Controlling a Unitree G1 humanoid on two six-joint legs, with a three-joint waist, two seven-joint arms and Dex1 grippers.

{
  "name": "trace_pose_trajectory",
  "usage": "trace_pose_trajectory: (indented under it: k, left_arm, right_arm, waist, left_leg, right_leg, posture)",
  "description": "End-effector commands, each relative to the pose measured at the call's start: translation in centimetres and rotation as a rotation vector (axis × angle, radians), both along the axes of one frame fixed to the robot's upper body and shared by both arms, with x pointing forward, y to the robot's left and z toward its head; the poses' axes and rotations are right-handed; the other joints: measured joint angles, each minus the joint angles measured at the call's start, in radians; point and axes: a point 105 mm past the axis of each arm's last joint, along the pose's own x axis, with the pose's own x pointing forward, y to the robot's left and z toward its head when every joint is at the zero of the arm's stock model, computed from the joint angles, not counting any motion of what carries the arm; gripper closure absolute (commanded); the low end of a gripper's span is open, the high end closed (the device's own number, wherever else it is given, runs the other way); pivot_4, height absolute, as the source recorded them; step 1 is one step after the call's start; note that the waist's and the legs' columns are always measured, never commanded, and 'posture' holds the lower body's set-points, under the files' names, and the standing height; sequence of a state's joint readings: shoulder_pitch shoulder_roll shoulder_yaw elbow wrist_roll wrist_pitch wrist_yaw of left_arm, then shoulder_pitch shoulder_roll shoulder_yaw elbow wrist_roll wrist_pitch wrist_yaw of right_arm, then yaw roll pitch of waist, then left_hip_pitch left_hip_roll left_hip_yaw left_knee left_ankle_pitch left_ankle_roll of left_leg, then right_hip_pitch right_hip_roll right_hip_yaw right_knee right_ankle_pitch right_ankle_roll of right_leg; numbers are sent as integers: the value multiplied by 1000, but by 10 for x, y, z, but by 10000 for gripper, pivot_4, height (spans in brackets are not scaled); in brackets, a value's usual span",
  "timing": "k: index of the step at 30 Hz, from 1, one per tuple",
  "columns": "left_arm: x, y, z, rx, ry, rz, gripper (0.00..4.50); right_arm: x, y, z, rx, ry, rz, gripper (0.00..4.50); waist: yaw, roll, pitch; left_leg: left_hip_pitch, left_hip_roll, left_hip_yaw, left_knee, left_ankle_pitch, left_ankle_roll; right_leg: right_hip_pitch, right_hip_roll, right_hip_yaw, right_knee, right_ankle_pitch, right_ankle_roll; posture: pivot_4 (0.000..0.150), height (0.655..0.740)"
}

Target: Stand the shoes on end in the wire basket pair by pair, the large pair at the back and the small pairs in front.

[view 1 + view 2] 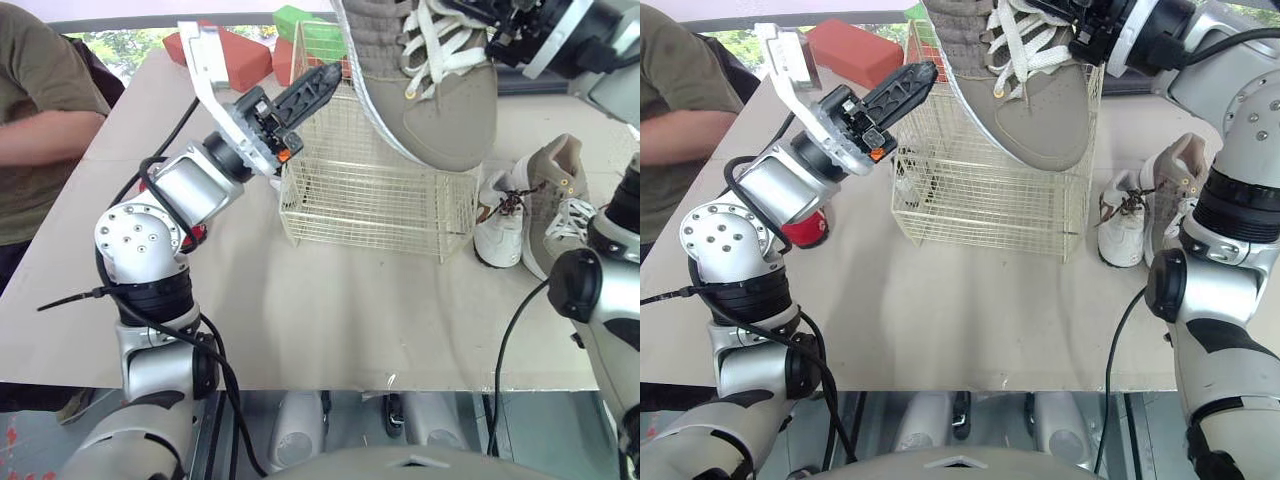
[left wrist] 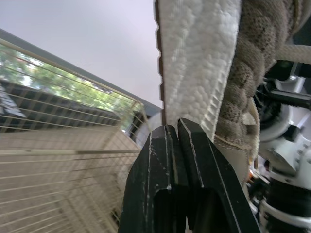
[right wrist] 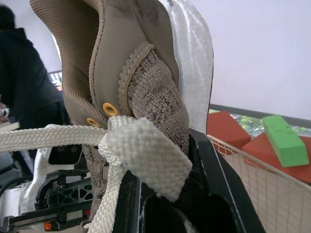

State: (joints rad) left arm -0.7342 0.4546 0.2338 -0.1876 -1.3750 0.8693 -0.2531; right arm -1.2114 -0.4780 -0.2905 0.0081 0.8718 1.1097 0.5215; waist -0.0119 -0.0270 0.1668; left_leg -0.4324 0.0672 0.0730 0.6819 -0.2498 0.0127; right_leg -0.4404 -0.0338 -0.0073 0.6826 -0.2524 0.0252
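My right gripper (image 1: pixel 1087 32) is shut on a large grey-brown shoe (image 1: pixel 440 95) with white laces and holds it in the air, toe down, over the wire basket (image 1: pixel 370 210). In the right wrist view the shoe (image 3: pixel 146 97) sits between the black fingers (image 3: pixel 218 194). My left gripper (image 1: pixel 322 78) is shut with nothing in it and reaches over the basket's left rim, its tips close to the shoe's white sole (image 2: pixel 194 63). A second large grey-brown shoe (image 1: pixel 555 200) and a small white shoe (image 1: pixel 497 228) lie on the table to the right of the basket.
Red blocks (image 1: pixel 240 55) and a green block (image 1: pixel 300 20) lie at the table's far edge behind the basket. A small red object (image 1: pixel 805 230) sits under my left arm. A person (image 1: pixel 40 110) stands at the table's left side.
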Motion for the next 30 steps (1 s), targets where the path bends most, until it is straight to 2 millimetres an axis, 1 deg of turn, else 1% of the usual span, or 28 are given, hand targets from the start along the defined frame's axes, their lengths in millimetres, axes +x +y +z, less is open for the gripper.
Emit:
trace_pose_trajectory:
  k: [1,4,5,9,14,19,24,26,30]
  left_arm:
    - [-9,3,9,24,-65,-21,38021]
    - [-5,4,6,25,-46,-9,25622]
    - [-3,2,7,26,-46,-6,20089]
    - [7,2,11,27,-53,39,430]
    - [10,-5,28,-28,-56,0,430]
    - [7,-19,31,-16,-59,-71,430]
    - [4,-34,40,-26,-92,-136,430]
    - [3,-36,41,-26,-100,-158,430]
    - [-6,-38,41,-30,-100,-247,430]
  right_arm:
    - [-9,-14,31,54,-101,-2,45000]
    - [-8,-17,33,64,-108,-9,45000]
    - [-8,-17,34,70,-110,-7,45000]
    - [-14,-14,38,66,-128,31,45000]
    - [-26,-3,36,17,-163,104,45000]
    - [-31,4,34,7,-159,146,45000]
    - [-31,7,31,-7,-149,149,45000]
    - [-30,6,32,-3,-140,141,45000]
    - [-28,4,32,4,-126,123,45000]
  waist:
    - [0,0,0]
    - [0,0,0]
    - [0,0,0]
    - [2,0,0]
    - [3,0,0]
    - [1,0,0]
    - [4,0,0]
    - [3,0,0]
    - [-1,0,0]
  left_leg:
    - [0,0,0,0,0,0]
    - [0,0,0,-1,0,0]
    - [0,0,0,-1,0,0]
    - [-1,0,0,-2,0,0]
    - [-1,0,0,-2,0,0]
    - [-1,0,0,-2,0,0]
    - [-1,0,0,-2,0,0]
    - [-1,0,1,-2,0,0]
    - [-1,0,0,-2,0,0]
  right_leg:
    - [0,0,0,0,0,0]
    - [0,0,0,-2,0,0]
    - [0,0,0,-2,0,0]
    - [0,0,0,-3,0,1]
    - [0,0,-1,-3,1,1]
    - [0,0,0,-3,1,1]
    - [0,0,0,-3,1,1]
    - [0,0,0,-3,1,1]
    - [0,0,0,-3,1,1]
  posture:
    - [1500,7400]
    - [1500,7400]
    - [1500,7400]
    - [1500,7400]
    - [1500,7400]
    - [1500,7400]
    - [1500,7400]
    - [1500,7400]
    - [1500,7400]
